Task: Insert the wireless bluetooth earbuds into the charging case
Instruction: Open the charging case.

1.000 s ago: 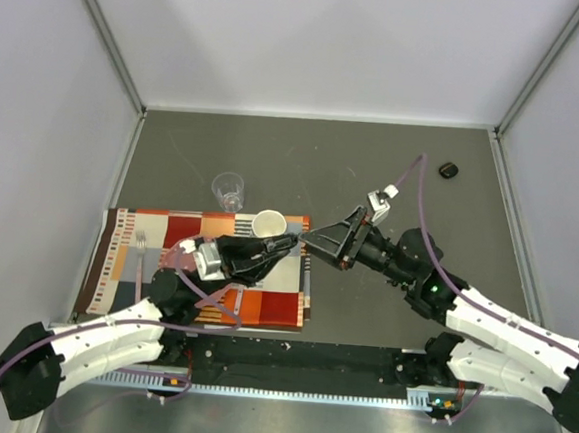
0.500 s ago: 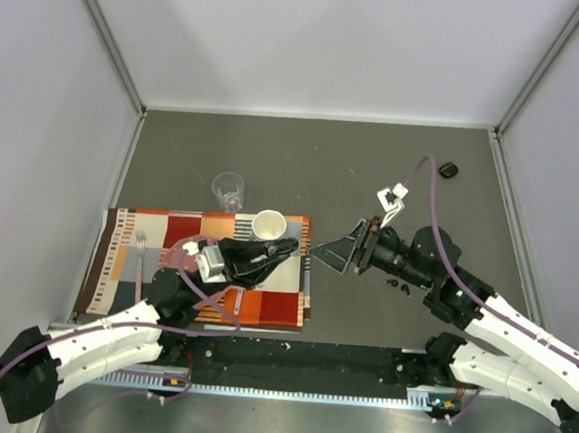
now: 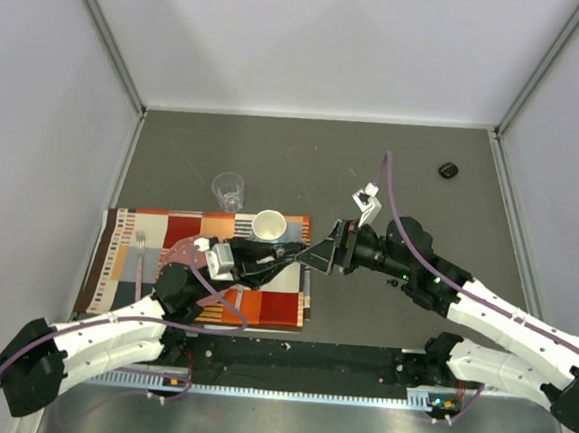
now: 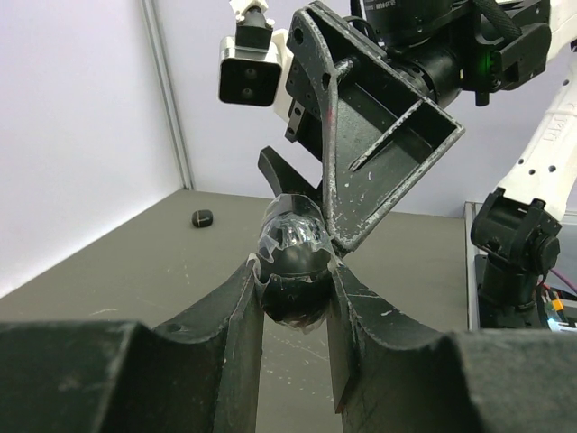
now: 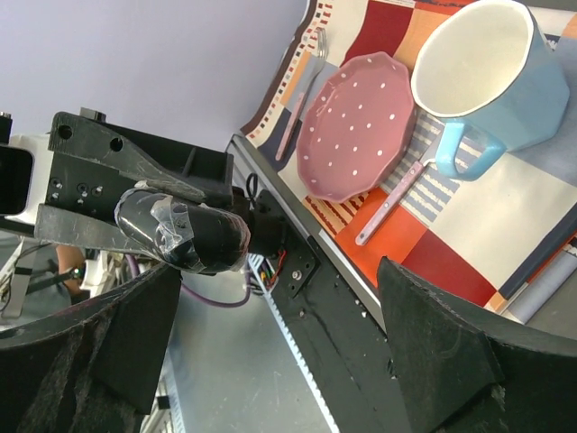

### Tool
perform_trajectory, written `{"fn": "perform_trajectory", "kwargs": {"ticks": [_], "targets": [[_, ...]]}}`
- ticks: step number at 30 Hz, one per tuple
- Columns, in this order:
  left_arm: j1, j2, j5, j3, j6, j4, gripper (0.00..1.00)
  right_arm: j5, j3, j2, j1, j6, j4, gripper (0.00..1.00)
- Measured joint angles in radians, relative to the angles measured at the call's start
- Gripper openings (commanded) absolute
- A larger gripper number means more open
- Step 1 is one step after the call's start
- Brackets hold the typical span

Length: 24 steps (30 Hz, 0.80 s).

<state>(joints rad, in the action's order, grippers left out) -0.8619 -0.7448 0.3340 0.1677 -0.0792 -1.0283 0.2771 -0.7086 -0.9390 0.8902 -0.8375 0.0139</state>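
The charging case (image 4: pixel 293 257) is a black oval pod wrapped in clear tape. My left gripper (image 4: pixel 293 298) is shut on it and holds it up above the placemat (image 3: pixel 272 310). In the right wrist view the case (image 5: pixel 185 230) sits at the upper left, just beyond my open right gripper (image 5: pixel 284 361), whose left finger lies under it. In the left wrist view one right finger (image 4: pixel 379 153) touches the case's top. A tiny black speck by my right arm (image 3: pixel 392 283) looks like one earbud. The other earbuds are hidden.
A white-and-blue mug (image 5: pixel 491 77), a pink dotted plate (image 5: pixel 356 126), a spoon (image 5: pixel 401 194) and a fork (image 5: pixel 302 99) lie on the patterned placemat. A clear glass (image 3: pixel 228 189) stands behind it. A second black case (image 3: pixel 449 170) lies at the far right.
My right gripper pulled back to the right, then came in again to the case's end. The left gripper kept its grip and shifted slightly toward the near edge.
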Motion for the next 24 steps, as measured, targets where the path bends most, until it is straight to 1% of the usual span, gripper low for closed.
{"fn": "perform_trajectory", "kwargs": {"ticks": [15, 20, 24], "targets": [[0.011, 0.0, 0.044, 0.014, 0.015, -0.003, 0.0, 0.011, 0.001, 0.003, 0.0, -0.05, 0.034, 0.89], [0.006, 0.0, 0.096, 0.015, 0.023, 0.016, 0.0, 0.012, 0.006, 0.003, -0.006, -0.104, 0.127, 0.89], [0.004, 0.001, 0.111, 0.015, 0.026, 0.024, 0.0, 0.017, 0.029, 0.003, -0.01, -0.138, 0.188, 0.89]]}}
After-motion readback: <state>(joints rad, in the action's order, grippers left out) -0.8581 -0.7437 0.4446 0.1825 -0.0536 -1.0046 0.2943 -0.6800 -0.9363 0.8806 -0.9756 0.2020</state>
